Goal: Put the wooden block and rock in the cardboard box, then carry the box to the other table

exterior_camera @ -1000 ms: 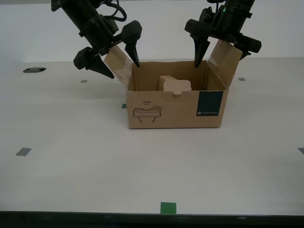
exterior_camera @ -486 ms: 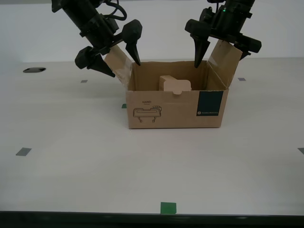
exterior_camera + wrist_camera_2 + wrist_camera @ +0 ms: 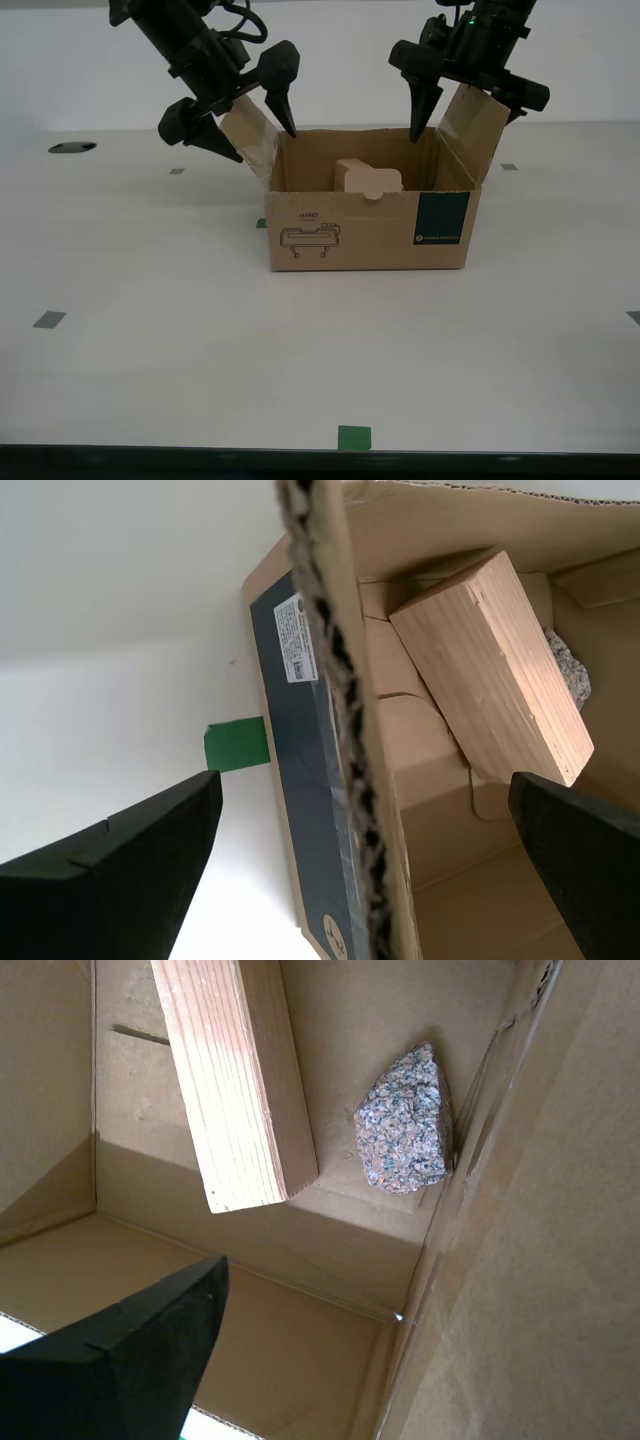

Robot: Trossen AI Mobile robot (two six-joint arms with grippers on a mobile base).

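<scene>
Whitish table (image 3: 150, 330) with green tape marks, carrying the cardboard box (image 3: 368, 228) near its centre. Wooden block (image 3: 235, 1080) and rock (image 3: 405, 1125) lie inside the box. My first gripper (image 3: 245, 125) and my second gripper (image 3: 468, 108), jaws spread, each straddle a side flap.

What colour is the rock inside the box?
Speckled pinkish grey with dark flecks; the rock shows best in the first wrist view.

Robot test lab: bare white wall, white table (image 3: 150, 300) with tape marks (image 3: 354, 437).
</scene>
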